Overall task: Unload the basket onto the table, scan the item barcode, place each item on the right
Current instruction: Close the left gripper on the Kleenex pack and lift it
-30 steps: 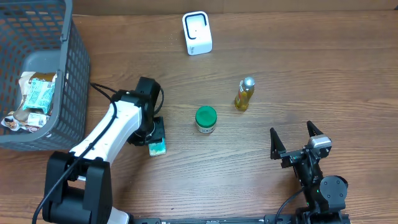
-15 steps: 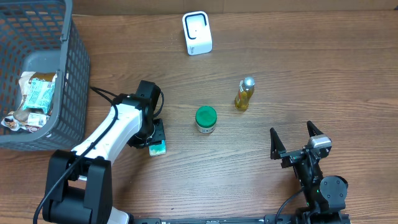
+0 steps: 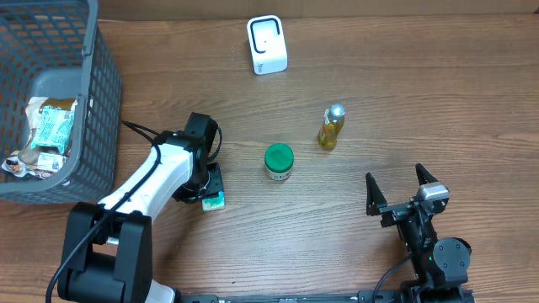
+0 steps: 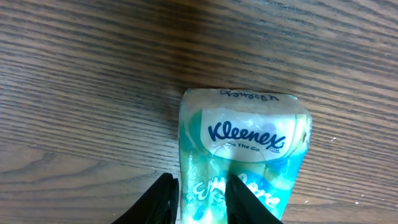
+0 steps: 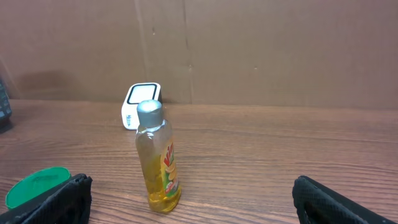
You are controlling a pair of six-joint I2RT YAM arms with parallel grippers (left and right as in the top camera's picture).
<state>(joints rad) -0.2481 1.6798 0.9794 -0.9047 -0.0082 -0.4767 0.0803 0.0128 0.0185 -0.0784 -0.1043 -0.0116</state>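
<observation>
A teal and white Kleenex tissue pack (image 4: 245, 137) lies flat on the wooden table, also visible under the arm as the pack (image 3: 214, 200). My left gripper (image 4: 202, 190) points down on it, its black fingers (image 4: 163, 198) part open over the pack's near end; from above the left gripper (image 3: 210, 187) covers most of it. No barcode shows on the pack's upper face. The white scanner (image 3: 267, 45) stands at the table's back; the right wrist view also shows the scanner (image 5: 140, 106). My right gripper (image 3: 394, 177) rests open at the front right, holding nothing.
A green-lidded jar (image 3: 279, 162) and a yellow liquid bottle (image 3: 331, 127) stand mid-table; the bottle (image 5: 158, 158) is straight ahead of the right gripper (image 5: 199, 208). A grey mesh basket (image 3: 94, 93) with packets sits at the far left.
The left gripper has lowered slightly toward the tissue pack, and its jaws narrowed a little. The right arm has not moved.
</observation>
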